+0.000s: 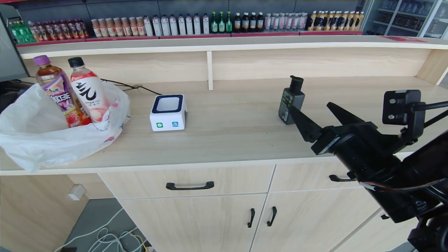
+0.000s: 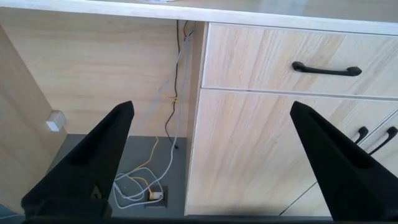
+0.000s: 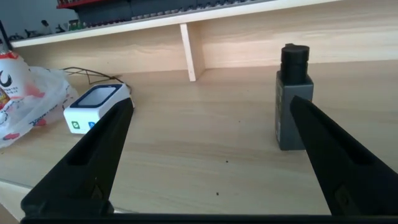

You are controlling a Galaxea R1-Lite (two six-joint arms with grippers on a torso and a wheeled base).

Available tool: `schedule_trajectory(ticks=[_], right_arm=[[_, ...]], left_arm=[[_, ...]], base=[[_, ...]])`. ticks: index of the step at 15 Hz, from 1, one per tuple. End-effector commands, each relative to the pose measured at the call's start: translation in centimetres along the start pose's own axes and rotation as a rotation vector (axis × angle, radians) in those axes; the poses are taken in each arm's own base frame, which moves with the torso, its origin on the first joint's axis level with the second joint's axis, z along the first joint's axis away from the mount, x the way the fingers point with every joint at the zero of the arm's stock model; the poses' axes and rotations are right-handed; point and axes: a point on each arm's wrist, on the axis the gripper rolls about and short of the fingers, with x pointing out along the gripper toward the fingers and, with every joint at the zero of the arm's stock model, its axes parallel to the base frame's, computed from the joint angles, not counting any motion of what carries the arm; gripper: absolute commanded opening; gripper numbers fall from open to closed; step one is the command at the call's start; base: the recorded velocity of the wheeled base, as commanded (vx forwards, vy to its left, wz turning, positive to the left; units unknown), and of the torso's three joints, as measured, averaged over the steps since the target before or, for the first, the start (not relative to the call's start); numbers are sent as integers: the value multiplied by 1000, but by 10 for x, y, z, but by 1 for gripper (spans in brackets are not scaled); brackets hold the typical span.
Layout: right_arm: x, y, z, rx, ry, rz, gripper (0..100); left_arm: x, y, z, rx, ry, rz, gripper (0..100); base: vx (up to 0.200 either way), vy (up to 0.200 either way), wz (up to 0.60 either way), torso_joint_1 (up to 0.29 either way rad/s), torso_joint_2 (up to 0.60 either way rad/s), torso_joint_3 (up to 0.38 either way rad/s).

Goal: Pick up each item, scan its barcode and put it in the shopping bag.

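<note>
Grey bottle point(image 1: 291, 100): upright on the counter point(image 1: 227, 140), toward its right, well apart from the bag.
Right gripper point(image 1: 309, 106): fingers spread wide, holding nothing, over the counter's front part, with the bottle just beyond one fingertip.
Right wrist view: the gripper point(image 3: 211, 102) frames bare counter; the bottle point(image 3: 292, 99) is partly behind one finger, and the scanner point(image 3: 96, 106) and bag point(image 3: 37, 106) are farther off.
Scanner point(image 1: 168, 112): white box with a dark-rimmed top, between bag and bottle.
Bag point(image 1: 42, 140): white plastic, open at the counter's left end. In it stand a purple-capped bottle point(image 1: 57, 91) and a pink bottle point(image 1: 89, 92), side by side.
Left gripper point(image 2: 212, 106): fingers wide apart and empty, below counter level, facing the cabinet front.
Left wrist view: a drawer handle point(image 2: 326, 70) and cables point(image 2: 134, 186) on the floor.
</note>
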Motion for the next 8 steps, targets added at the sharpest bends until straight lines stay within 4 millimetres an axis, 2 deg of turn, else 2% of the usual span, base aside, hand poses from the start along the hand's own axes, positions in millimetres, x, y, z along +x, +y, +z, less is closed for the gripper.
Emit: schedule_trajectory(ticks=[1,3,8], right_arm=[[1,-2,-1,-3,0,-8,100],[2,-2,0,-3,-3,-10,100],[0,-4,-3,-8,10,-16,100]], left_arm=[[0,0,0,0,0,-1,100],[0,0,0,1,0,-1,100],[0,0,0,1,0,-1,100]], base=[[0,-200,0,2,7,-2],[0,-200,0,0,2,2],[0,0,0,0,0,0]])
